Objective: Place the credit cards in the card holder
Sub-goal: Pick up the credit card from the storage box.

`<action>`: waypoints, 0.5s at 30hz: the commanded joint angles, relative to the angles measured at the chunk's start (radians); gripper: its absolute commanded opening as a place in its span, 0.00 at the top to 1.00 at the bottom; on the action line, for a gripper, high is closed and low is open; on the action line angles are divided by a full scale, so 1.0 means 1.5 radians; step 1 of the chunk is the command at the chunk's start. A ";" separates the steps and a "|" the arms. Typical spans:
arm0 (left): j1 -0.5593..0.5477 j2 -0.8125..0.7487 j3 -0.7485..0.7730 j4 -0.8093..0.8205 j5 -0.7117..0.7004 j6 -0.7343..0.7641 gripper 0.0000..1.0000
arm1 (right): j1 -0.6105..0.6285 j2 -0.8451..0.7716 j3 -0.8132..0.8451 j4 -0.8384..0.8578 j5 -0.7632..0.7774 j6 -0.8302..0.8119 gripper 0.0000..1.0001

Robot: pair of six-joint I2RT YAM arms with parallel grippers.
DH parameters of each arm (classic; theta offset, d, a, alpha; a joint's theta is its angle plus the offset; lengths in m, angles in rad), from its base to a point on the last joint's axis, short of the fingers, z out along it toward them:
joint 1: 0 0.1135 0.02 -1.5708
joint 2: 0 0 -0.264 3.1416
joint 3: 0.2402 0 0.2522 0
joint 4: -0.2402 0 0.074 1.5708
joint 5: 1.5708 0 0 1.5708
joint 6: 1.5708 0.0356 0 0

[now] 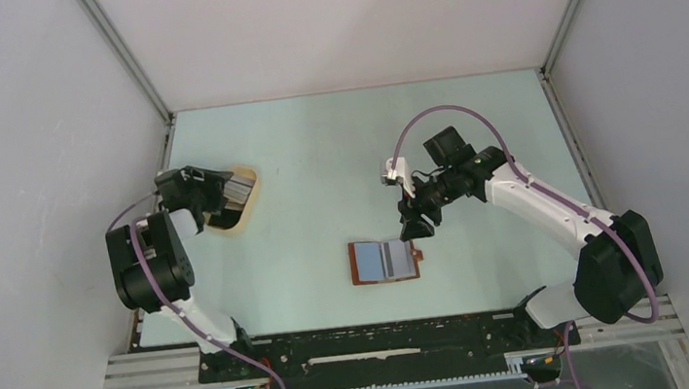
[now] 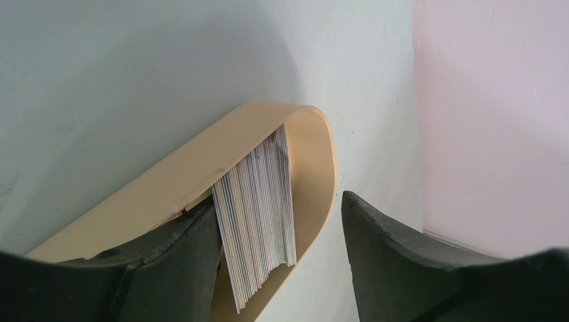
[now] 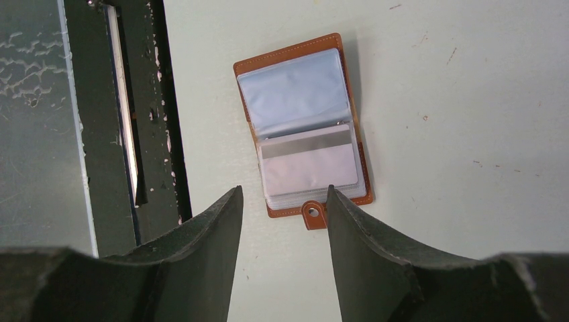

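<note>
Straddling the leaning stack of credit cards (image 2: 258, 215), the left gripper (image 2: 278, 208) stands spread, one jaw at the stack's side and the other clear, apparently lined up to pinch a card. The cards rest on edge in the tan tray (image 2: 168, 181), and their count is unreadable. The right gripper (image 3: 283, 191), spread and empty, hovers over the open card holder (image 3: 302, 127) near its clasp tab (image 3: 313, 215), probably to steady it.

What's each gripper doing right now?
Left gripper: open around the credit cards, not clamped.
Right gripper: open, empty, above the card holder.
</note>
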 commanded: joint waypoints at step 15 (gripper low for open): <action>0.002 -0.039 -0.006 0.072 0.032 -0.020 0.40 | -0.004 -0.014 0.026 -0.004 -0.007 -0.010 0.42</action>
